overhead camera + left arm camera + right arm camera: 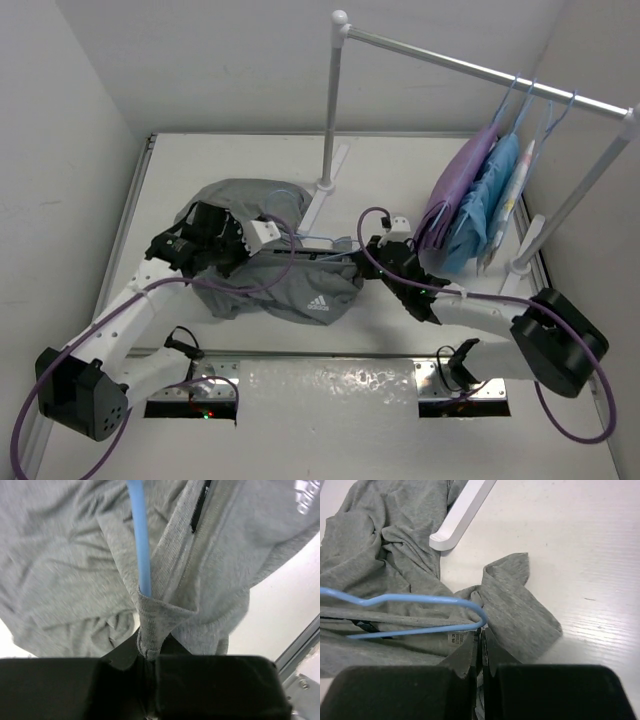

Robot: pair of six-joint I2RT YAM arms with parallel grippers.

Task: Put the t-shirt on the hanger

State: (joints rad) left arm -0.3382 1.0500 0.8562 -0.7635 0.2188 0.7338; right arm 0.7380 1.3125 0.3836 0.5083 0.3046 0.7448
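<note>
Firstly, left gripper point(150, 664): clenched on a bunched fold of the t-shirt point(65, 575); no gap shows between the pads.
Wire at left grip: the hanger point(142, 545) runs into the cloth just above the pinch.
Right gripper point(480, 656): closed tight, nipping the shirt's edge beside a small printed label.
Wire at right grip: the hanger's bent corner sits just above the fingertips, partly inside the shirt.
T-shirt position: crumpled on the table point(400, 170), between the two arms, logo facing up.
Near edge: a metal rail point(300, 650) lies close beside the left grip.
Obstacle: the rack foot point(462, 515) touches the shirt's far side.
Open room: bare table right of the right grip.
Far right: purple garment point(455, 190) and light-blue garment point(492, 200) hang close together.
</note>
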